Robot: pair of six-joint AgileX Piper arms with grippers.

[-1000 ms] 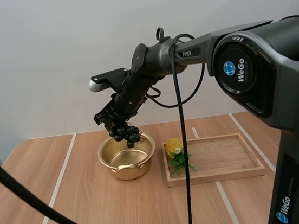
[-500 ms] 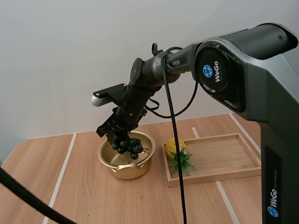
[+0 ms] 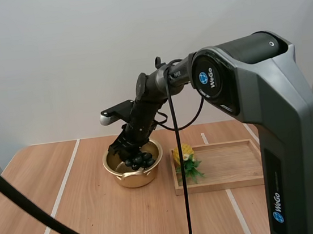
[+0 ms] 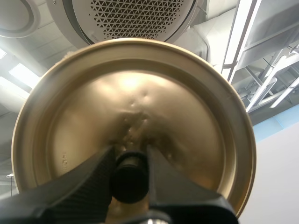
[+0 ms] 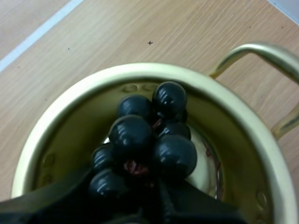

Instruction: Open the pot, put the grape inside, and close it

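Inside the gold pot (image 5: 140,70), my right gripper (image 5: 136,187) pinches the black grape bunch (image 5: 145,135), seemingly clear of the walls; my left gripper (image 4: 130,161) clamps the knob (image 4: 129,176) of the lid (image 4: 135,93).

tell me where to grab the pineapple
Take the pineapple by its yellow body, probably from above: it lies at the left end of the wooden tray, green leaves spread toward the near side, so the body is the firm, exposed part.
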